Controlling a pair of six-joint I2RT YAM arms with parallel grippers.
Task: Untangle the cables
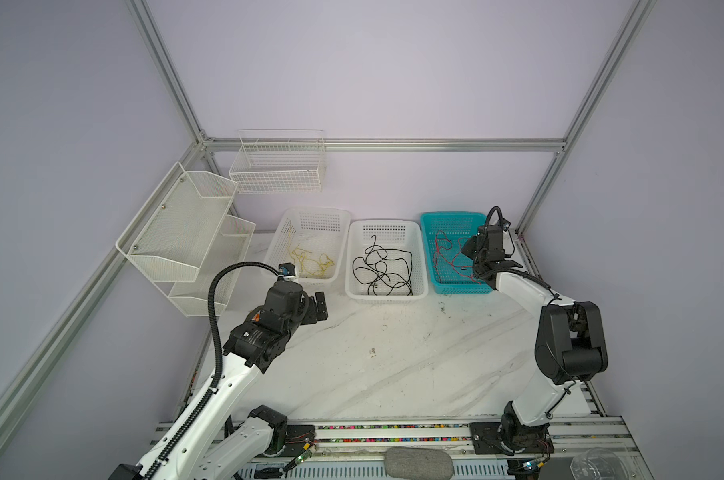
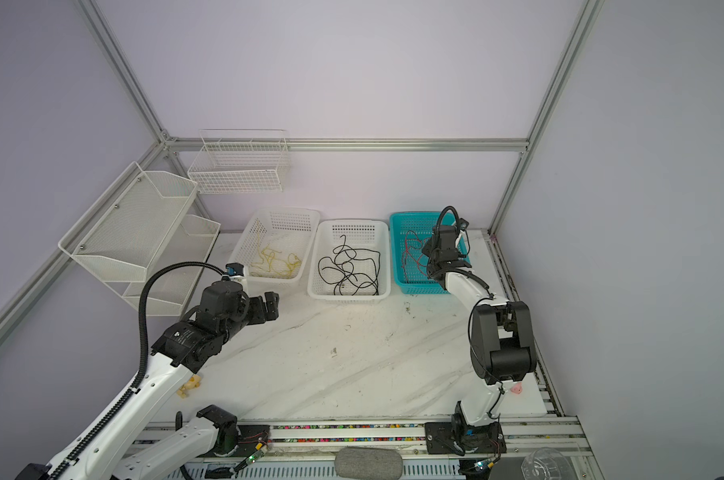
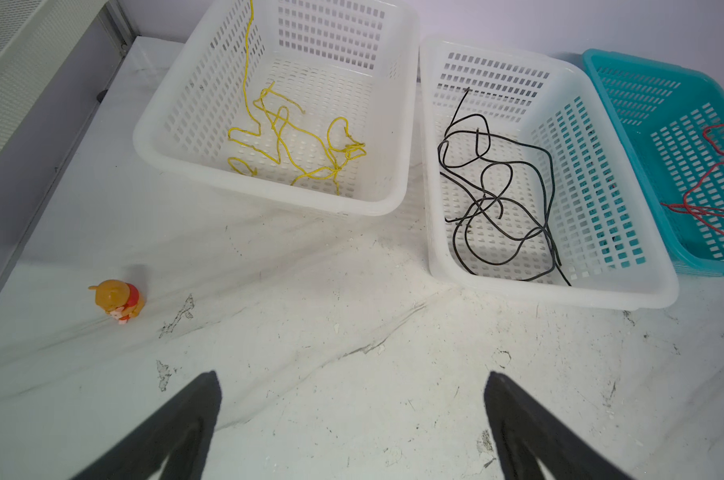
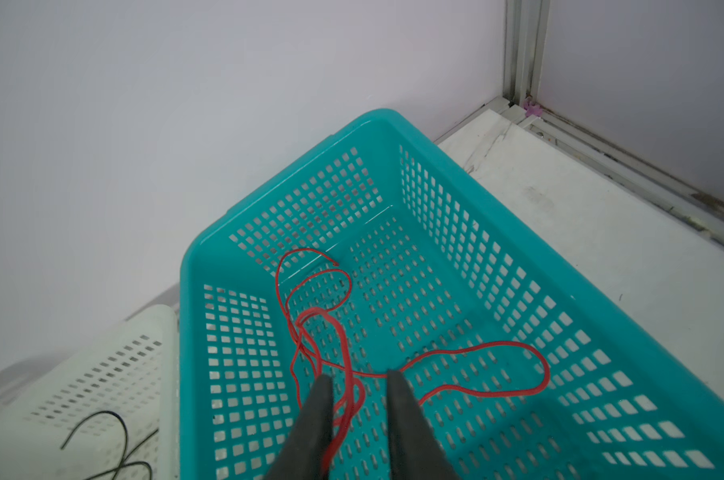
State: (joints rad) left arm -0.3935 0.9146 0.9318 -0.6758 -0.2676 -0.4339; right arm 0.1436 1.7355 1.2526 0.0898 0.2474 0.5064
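The three baskets stand in a row at the back of the worktop (image 3: 352,316), each with cables of one colour. The left basket (image 3: 410,104), white, holds the yellow cables (image 3: 302,137), loosely looped on its floor with one strand running up its left wall. The middle basket (image 3: 518,289), also white and just beside it, holds the black cables (image 3: 497,195) in overlapping curls. The teal basket (image 4: 187,353), at the right end near the frame corner, holds the red cables (image 4: 345,345), a few loops crossing on its floor. The right pincer (image 4: 358,376) hangs above the teal basket; its jaws stand a little apart, and a bunch of red strands runs through the gap between them. Whether the strands touch either finger cannot be told, and the jaws are not pressed on them. The left pincer (image 1: 315,308) hovers over bare worktop in front of the left basket, its jaws spread wide with nothing between them. A small orange toy (image 3: 119,299) stands on the worktop at the left edge, well apart from the baskets. A white mesh rack (image 1: 185,232) hangs on the left wall and a wire rack (image 1: 277,166) on the back wall above the baskets.
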